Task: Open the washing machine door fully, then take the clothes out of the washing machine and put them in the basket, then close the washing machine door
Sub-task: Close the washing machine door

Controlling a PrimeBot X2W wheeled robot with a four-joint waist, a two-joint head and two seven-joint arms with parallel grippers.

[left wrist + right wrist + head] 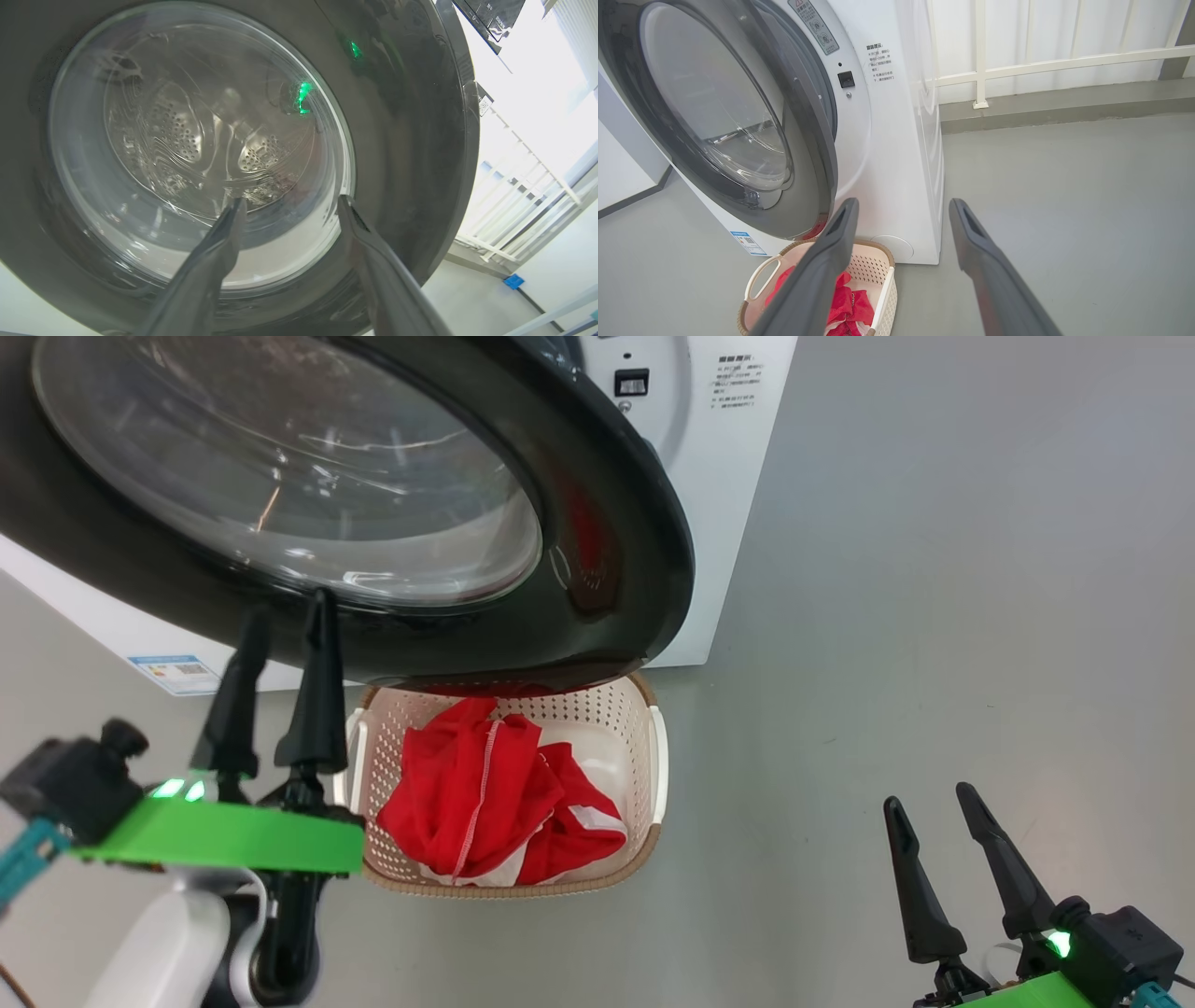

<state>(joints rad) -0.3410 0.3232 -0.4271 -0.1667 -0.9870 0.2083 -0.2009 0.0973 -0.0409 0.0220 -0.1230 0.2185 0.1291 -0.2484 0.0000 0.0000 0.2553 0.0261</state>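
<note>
Door (607,523) face toward left pincer (288,609)

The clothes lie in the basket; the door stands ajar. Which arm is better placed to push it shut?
Left: the left tool points at the washing machine door; the right tool hangs apart over floor.

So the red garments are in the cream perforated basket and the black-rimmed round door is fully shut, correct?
Not quite: the black-rimmed round door stands ajar, as the right wrist view shows. The red garments are in the cream perforated basket.
</note>
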